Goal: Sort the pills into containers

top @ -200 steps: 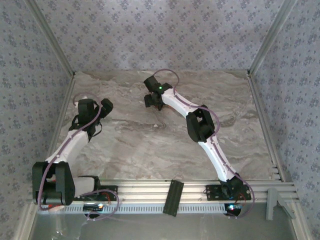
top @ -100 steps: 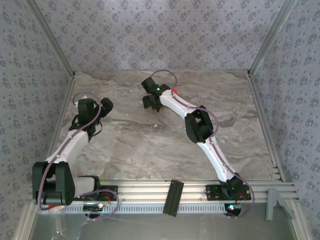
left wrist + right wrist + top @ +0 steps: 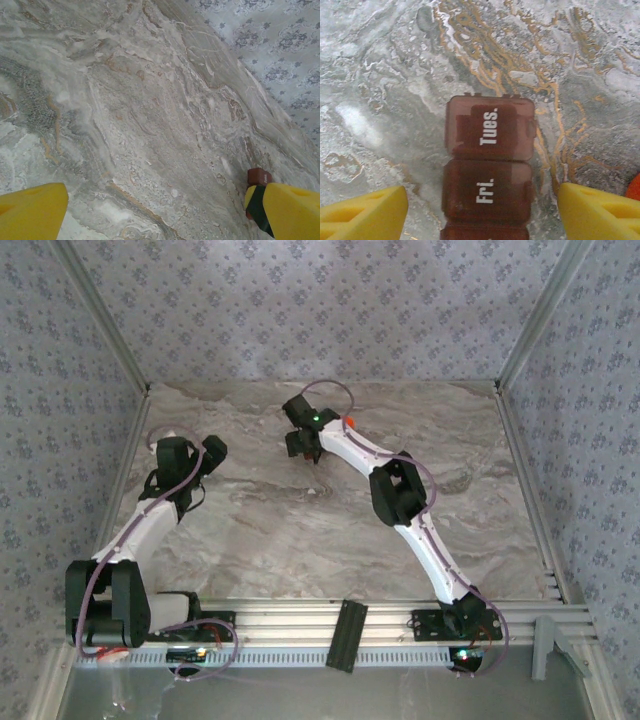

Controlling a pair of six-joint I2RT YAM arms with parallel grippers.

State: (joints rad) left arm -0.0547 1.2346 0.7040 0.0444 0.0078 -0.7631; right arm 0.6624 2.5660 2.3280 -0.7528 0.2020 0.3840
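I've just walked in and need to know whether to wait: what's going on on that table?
The right gripper hangs open over a dark reddish-brown pill organiser lying on the marble table. Its fingers sit either side of the strip without touching it. The lids marked "Tues." and "Fri." look shut. An orange object lies close beside it. The left gripper is wide open over the table off to the left, holding nothing.

One left arm (image 3: 146,524), one right arm (image 3: 428,545), one reddish-brown container strip (image 3: 489,165) of seemingly three compartments, one orange object (image 3: 350,421).
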